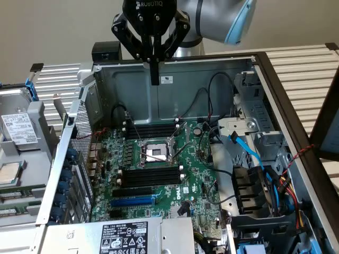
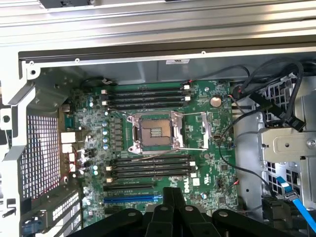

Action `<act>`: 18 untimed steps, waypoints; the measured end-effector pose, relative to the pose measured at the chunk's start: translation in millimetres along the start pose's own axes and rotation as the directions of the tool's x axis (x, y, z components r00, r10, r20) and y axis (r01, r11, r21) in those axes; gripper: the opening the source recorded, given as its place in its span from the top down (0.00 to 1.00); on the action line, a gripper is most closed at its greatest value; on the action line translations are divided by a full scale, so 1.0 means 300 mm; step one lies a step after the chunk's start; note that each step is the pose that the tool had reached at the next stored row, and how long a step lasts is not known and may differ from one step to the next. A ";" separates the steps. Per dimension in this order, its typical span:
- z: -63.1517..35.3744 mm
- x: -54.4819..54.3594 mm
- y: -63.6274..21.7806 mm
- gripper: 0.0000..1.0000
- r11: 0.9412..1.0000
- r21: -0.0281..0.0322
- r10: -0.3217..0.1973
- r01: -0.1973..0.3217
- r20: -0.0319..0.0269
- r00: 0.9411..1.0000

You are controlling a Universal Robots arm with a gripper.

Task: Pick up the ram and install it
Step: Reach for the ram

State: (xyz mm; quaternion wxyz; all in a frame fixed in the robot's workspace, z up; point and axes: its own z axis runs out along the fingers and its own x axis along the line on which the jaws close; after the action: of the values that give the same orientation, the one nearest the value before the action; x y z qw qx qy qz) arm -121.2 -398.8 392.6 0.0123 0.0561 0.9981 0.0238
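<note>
My gripper (image 1: 154, 79) hangs above the open computer case, over its back wall, with the fingers pressed together and nothing visible between them. In the wrist view the gripper (image 2: 173, 193) points down at the motherboard (image 2: 197, 148). A thin green stick that looks like the ram (image 1: 11, 197) lies in a tray outside the case at the exterior view's left, far from the gripper. Black memory slots (image 1: 151, 129) with white end clips sit behind the open processor socket (image 1: 153, 153). More memory slots (image 2: 150, 165) lie in front of it.
Metal case walls (image 1: 212, 74) surround the board. Black and blue cables (image 1: 249, 153) and a drive cage crowd the exterior view's right. A labelled power supply (image 1: 122, 235) sits at the front. A silver processor chip (image 1: 9, 172) rests in the left tray.
</note>
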 end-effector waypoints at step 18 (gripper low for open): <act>-0.006 0.209 -0.023 0.88 0.999 -0.047 0.002 -0.002 -0.003 1.000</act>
State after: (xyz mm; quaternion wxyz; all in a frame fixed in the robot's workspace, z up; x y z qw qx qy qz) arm -184.2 -398.8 392.6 0.0123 0.0566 0.9972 0.0476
